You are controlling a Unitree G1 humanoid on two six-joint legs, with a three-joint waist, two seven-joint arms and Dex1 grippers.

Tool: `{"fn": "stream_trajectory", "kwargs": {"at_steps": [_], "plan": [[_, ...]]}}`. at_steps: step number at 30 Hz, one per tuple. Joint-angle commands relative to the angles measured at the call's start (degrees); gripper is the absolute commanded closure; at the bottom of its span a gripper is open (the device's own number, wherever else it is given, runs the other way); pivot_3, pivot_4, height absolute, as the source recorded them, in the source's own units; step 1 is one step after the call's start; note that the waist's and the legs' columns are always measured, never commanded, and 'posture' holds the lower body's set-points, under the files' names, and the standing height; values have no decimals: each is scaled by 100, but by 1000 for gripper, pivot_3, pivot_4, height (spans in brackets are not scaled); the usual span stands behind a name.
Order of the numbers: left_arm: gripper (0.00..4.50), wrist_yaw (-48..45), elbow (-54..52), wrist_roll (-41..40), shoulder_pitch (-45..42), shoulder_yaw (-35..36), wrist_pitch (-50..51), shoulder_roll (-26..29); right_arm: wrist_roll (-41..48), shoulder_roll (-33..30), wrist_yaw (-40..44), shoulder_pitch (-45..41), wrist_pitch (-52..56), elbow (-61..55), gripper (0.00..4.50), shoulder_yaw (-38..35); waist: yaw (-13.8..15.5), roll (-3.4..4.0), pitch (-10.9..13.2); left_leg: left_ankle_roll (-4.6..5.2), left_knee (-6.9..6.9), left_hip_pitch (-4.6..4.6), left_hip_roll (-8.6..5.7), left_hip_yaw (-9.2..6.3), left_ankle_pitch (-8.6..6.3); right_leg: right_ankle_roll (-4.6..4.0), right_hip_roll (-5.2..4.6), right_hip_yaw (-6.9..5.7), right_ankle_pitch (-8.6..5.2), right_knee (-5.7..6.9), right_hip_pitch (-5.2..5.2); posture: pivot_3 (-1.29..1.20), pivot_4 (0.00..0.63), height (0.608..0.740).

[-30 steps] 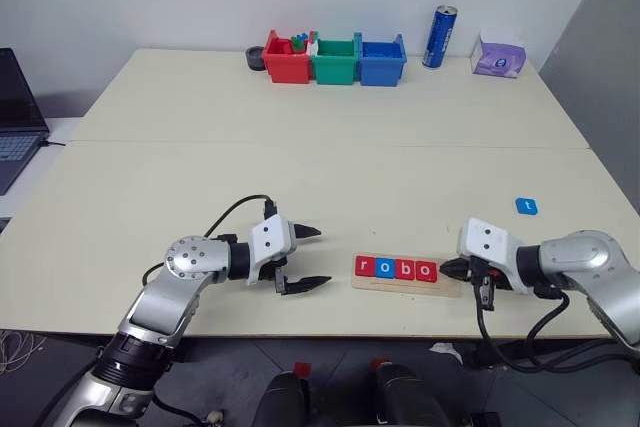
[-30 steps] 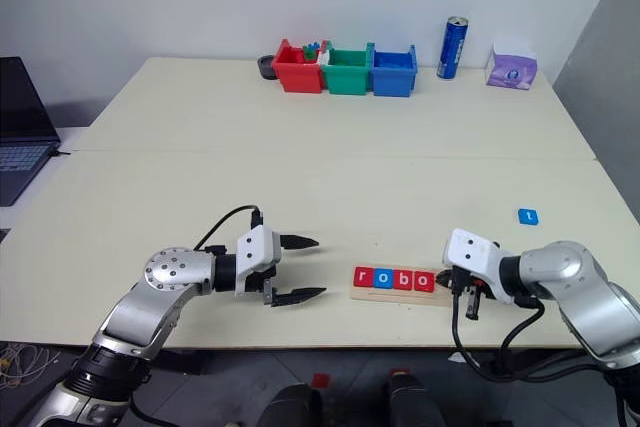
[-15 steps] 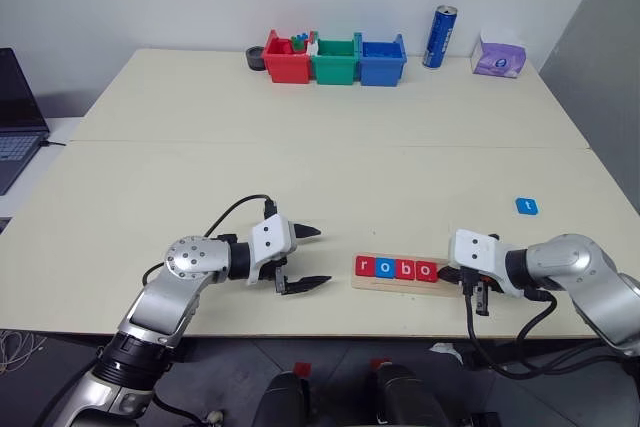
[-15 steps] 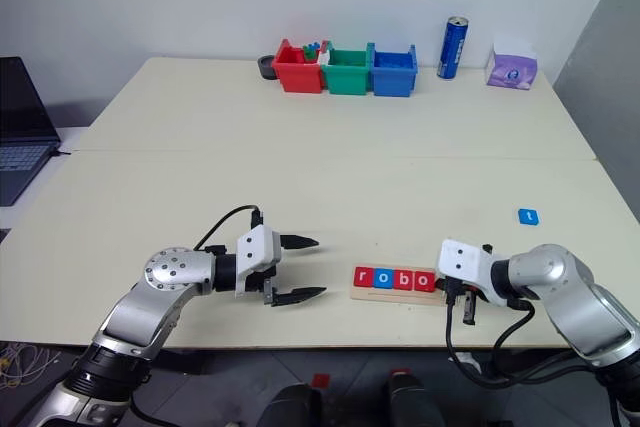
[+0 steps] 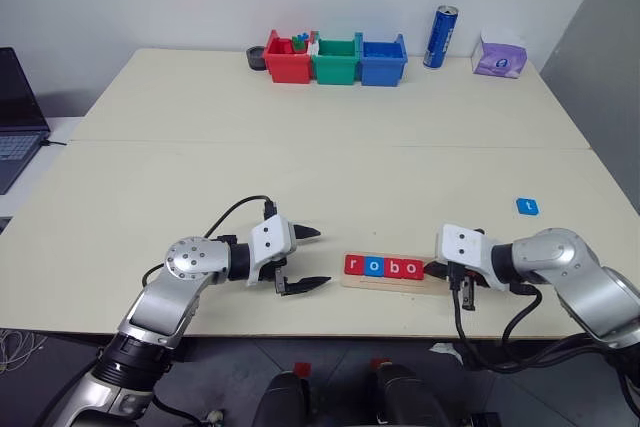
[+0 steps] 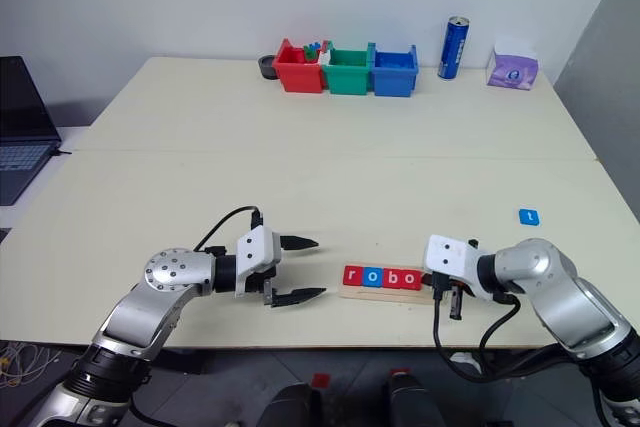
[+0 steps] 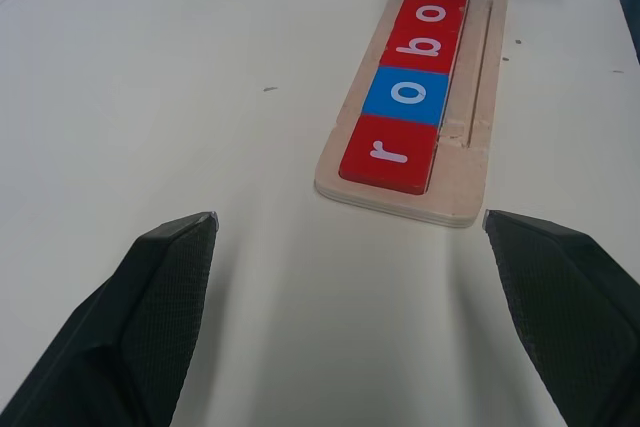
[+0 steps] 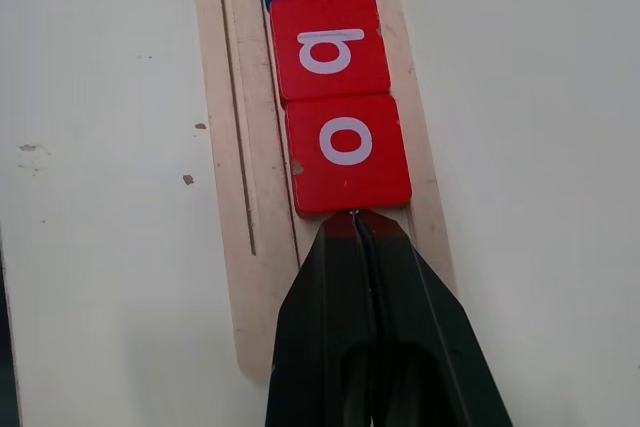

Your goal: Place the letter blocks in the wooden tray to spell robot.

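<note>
Already four flat square letter tiles [image 5: 384, 266] — red r, blue o, red b, red o — sit in the long pale wooden tray [image 7: 484, 97] near the table's front edge. The right gripper [image 8: 355, 222], fingers pressed together and holding nothing, has its tip against the last o, seemingly nudging the row along. The left gripper [image 5: 305, 258] hangs with fingers spread, just beside the tray's other end. Next comes the small blue t tile [image 5: 526, 207], well apart on the right — a reach and pinch.
</note>
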Motion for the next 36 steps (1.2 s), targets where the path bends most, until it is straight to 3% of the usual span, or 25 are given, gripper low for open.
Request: {"fn": "stream_trajectory", "kwargs": {"at_steps": [1, 5, 7, 9, 15, 18, 21, 28, 36], "plan": [[0, 26, -148, 15, 21, 23, -65, -8, -34, -60, 19, -203, -172, 25, 4459, -219, -1, 0, 0, 0, 0, 0, 0, 0, 0, 0, 0, 0, 0, 0, 0, 0, 150, 740], [0, 24, -156, 17, 20, 14, -57, -11, 92, -180, 94, -235, -188, 75, 4459, -505, 2, 0, 0, 0, 0, -1, 0, 0, 0, 0, 0, -1, 0, 0, 0, 0, 150, 740], [0, 44, -170, 15, 10, 22, -39, -20, 390, -225, 12, -119, 97, 42, 4459, -1128, 4, 0, 0, 0, 0, -1, 0, 0, 0, -1, -1, -1, 1, 0, 0, 0, 150, 740], [0, 69, -184, -7, 9, 43, -9, -31, 541, -108, -302, -38, 312, 131, 4090, -1694, 6, 0, 0, 0, 1, -2, -2, 0, 0, -19, -2, 0, 11, 0, 0, 0, 150, 740], [0, 139, -261, -21, -22, 3, 107, -104, 766, 1299, -2064, 207, 992, 629, 2156, -3311, 5, -9, -7, 0, 1, -3, 0, 0, 0, -24, -1, 5, 14, 1, 5, 0, 150, 740], [0, 137, -242, -24, -100, -21, 136, -150, 519, 1920, -3060, 215, 919, 899, 1095, -3687, 2, -7, -7, -1, -2, -3, -1, 3, 0, -26, -1, 14, 15, 3, 2, 0, 150, 740], [0, 97, -204, 4, -156, -38, 115, -174, 340, 2125, -3535, 189, 693, 1181, 83, -3705, -4, -5, -8, -1, -2, -2, -3, 8, 0, -26, -1, 15, 15, 5, 1, 0, 150, 740], [0, 63, -104, 61, -244, -72, 62, -209, 343, 2461, -4398, -433, 247, 2598, 34, -3863, -22, -2, -9, 0, -3, 4, -7, 19, 0, -27, 2, 17, 17, 5, 1, 0, 150, 740], [0, 41, 28, 119, -202, -70, -106, -190, 185, 2313, -4853, -1171, -209, 4413, 34, -3733, -21, 2, -9, 0, -5, 1, -6, 23, 0, -29, 1, 23, 18, 2, -1, 0, 150, 740]]}}
